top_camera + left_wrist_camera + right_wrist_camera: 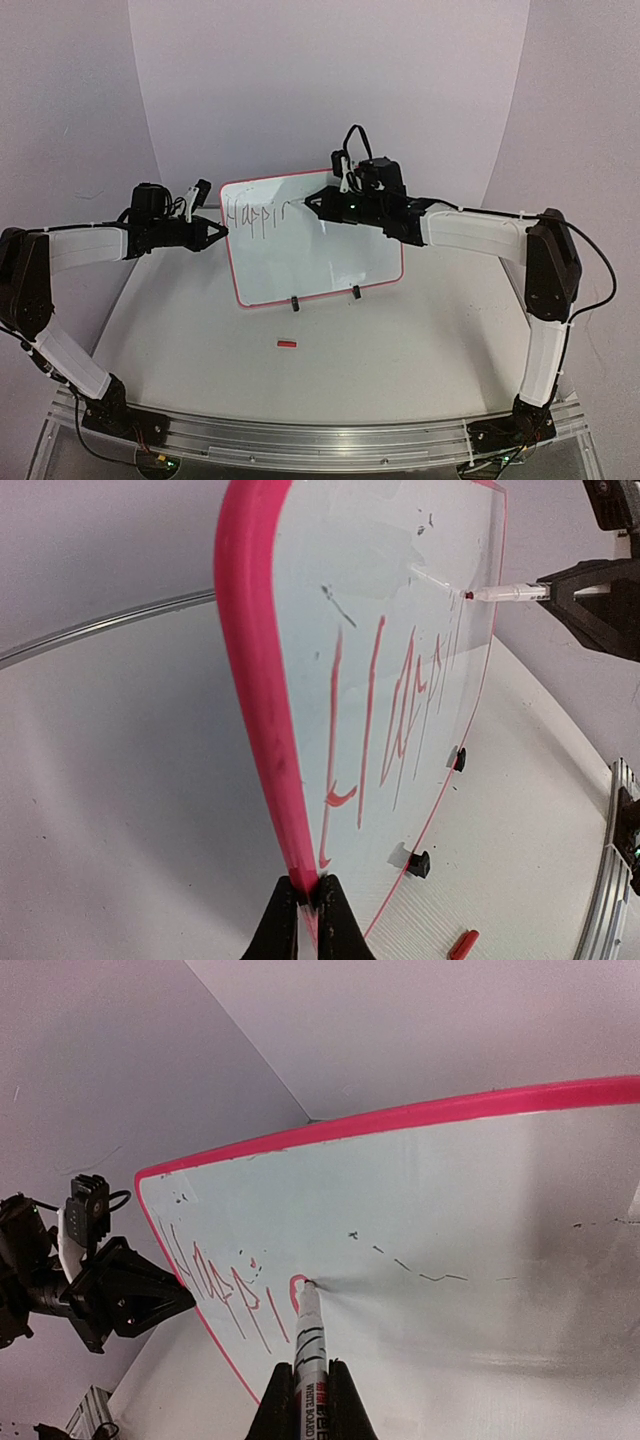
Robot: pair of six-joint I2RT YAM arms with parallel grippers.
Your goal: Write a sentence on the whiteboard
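Standing on its black feet at the middle of the pale tabletop (400, 350), the whiteboard (320, 260) faces the arms before a plain lilac backdrop (320, 80), with a small red piece (287, 344) lying just in front. The left gripper (222, 234) pinches the board's left edge. The right gripper (308, 203) is clamped on a marker (306, 1345) whose tip touches the board at the end of the sentence (262, 215), which reads only "Happi" at upper left.
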